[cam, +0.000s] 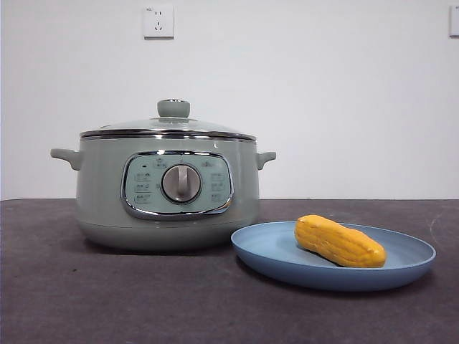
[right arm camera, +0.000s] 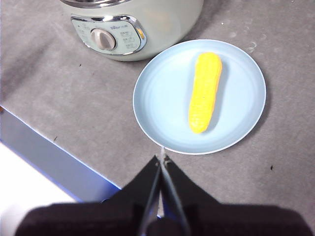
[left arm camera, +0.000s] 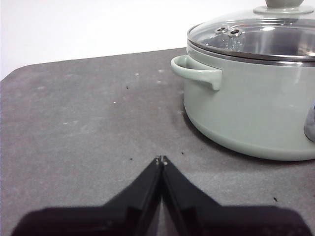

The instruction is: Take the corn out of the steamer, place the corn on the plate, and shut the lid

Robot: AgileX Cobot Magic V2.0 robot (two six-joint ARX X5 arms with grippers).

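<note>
The sage-green steamer stands at the left on the dark table. The glass lid sits closed on it, green knob up. The corn lies on the light-blue plate to the steamer's right. Neither arm shows in the front view. My left gripper is shut and empty, low over the table beside the steamer with its lid. My right gripper is shut and empty, above the table near the rim of the plate, with the corn and the steamer beyond.
The table's front edge runs close to my right gripper. A wall socket sits on the white wall behind the steamer.
</note>
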